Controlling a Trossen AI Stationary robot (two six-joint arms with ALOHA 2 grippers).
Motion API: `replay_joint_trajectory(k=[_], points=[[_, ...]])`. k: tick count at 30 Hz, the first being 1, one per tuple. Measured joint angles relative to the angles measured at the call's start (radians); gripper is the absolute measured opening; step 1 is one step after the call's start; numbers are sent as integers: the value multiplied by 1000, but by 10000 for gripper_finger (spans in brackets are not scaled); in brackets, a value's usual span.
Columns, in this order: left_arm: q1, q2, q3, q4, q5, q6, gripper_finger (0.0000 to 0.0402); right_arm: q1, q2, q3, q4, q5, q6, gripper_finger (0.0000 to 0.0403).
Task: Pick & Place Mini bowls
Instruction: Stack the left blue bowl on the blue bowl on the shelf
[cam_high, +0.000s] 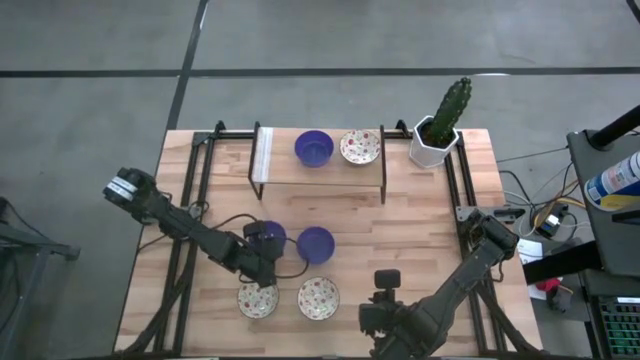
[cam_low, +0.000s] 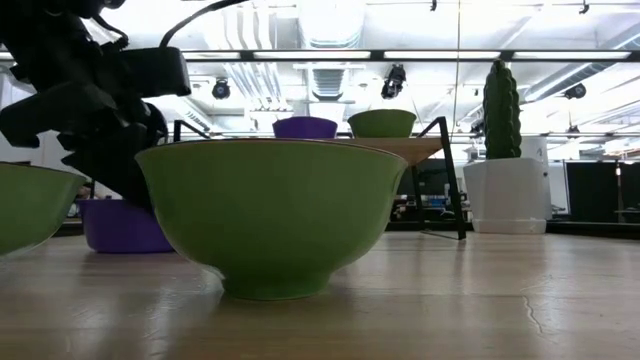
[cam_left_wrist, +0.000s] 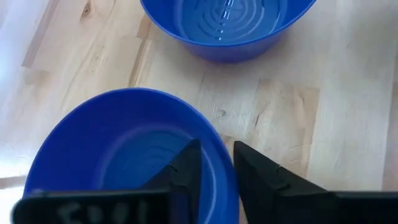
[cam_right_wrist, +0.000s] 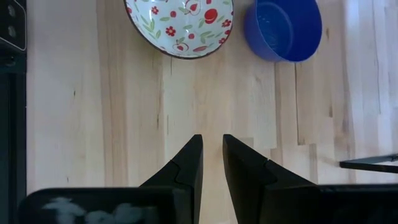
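Two blue mini bowls stand on the table, one (cam_high: 266, 236) under my left gripper (cam_high: 262, 258) and one (cam_high: 315, 243) just to its right. Two floral bowls (cam_high: 257, 299) (cam_high: 318, 298) stand nearer the table's near edge. A third blue bowl (cam_high: 313, 148) and a third floral bowl (cam_high: 359, 146) stand on the rack at the far side. My left gripper (cam_left_wrist: 216, 149) is closing on the left blue bowl (cam_left_wrist: 124, 155). My right gripper (cam_high: 368, 318) (cam_right_wrist: 212, 140) waits part open, above bare wood to the right of the floral bowls. My left gripper is about to grip the blue bowl by its rim (cam_left_wrist: 219, 163), on the bowl's near side. One finger (cam_left_wrist: 186, 171) is inside the bowl and one finger (cam_left_wrist: 261, 177) is outside. The fingers come from above, slanting down. In the low view the bowl (cam_low: 120, 225) appears to stand upright on the table.
A black-framed wooden rack (cam_high: 318, 168) stands at the far side. A white hexagonal pot with a cactus (cam_high: 438, 130) stands at the far right. Black rails (cam_high: 190, 200) run along the table's left and right sides. Bare wood shows between the rack and the bowls.
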Motion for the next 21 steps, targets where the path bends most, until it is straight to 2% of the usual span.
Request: replay_joint_trajectory(k=[6,13,21], points=[[1,0,0,-12,3,30,8,0,0,0,3,0,0,59],[1,-6,9,-56,4,30,2,0,0,0,3,0,1,59],[1,-38,155,-180,10,80,1,0,0,0,2,1,-1,59]])
